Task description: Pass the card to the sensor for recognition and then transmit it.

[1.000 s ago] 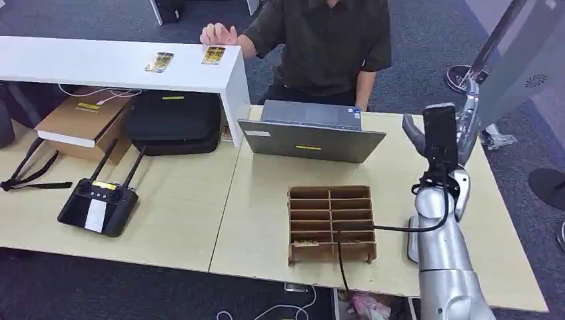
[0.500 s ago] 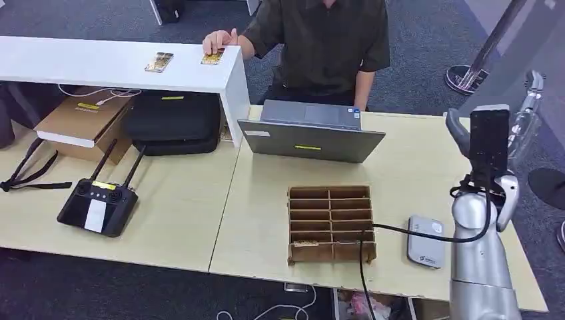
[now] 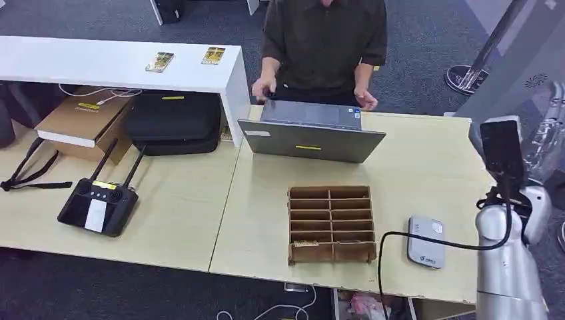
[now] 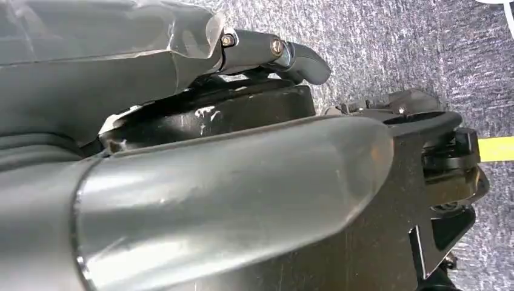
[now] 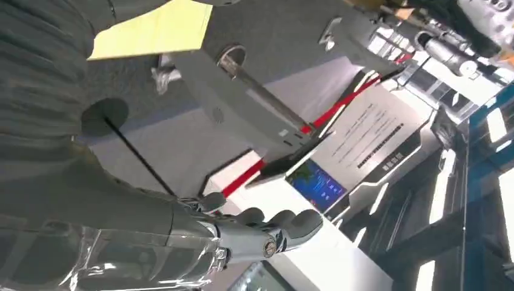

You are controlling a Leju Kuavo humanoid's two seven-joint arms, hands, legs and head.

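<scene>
Two cards [image 3: 159,61] [image 3: 213,55] are seen lying flat on a white shelf [image 3: 80,67] that stands over the back left part of the counter [image 3: 426,173]. They lie near each other but apart, at the shelf's right end, and are touched by no hand.

The sensor [image 3: 425,241], a small pale grey reader, is laid flat near the front right corner of the counter. A black cable is looped just beside it. A brown cardboard organizer [image 3: 331,223] with two columns of slots is set beside the sensor, nearer the middle of the front edge.

The right hand [image 3: 543,133] is held raised past the right edge of the counter, well apart from both the cards and the sensor. In the right wrist view its fingers [image 5: 273,233] are stretched out and released, with nothing held between them.

The left hand [image 4: 230,182] is seen hanging over grey carpet. Whether it is released or clenched cannot be told.

An open laptop [image 3: 310,130] is placed at the back edge, and a person [image 3: 323,40] is bent over it from behind. A black remote controller [image 3: 98,203] is laid towards the front left corner.
</scene>
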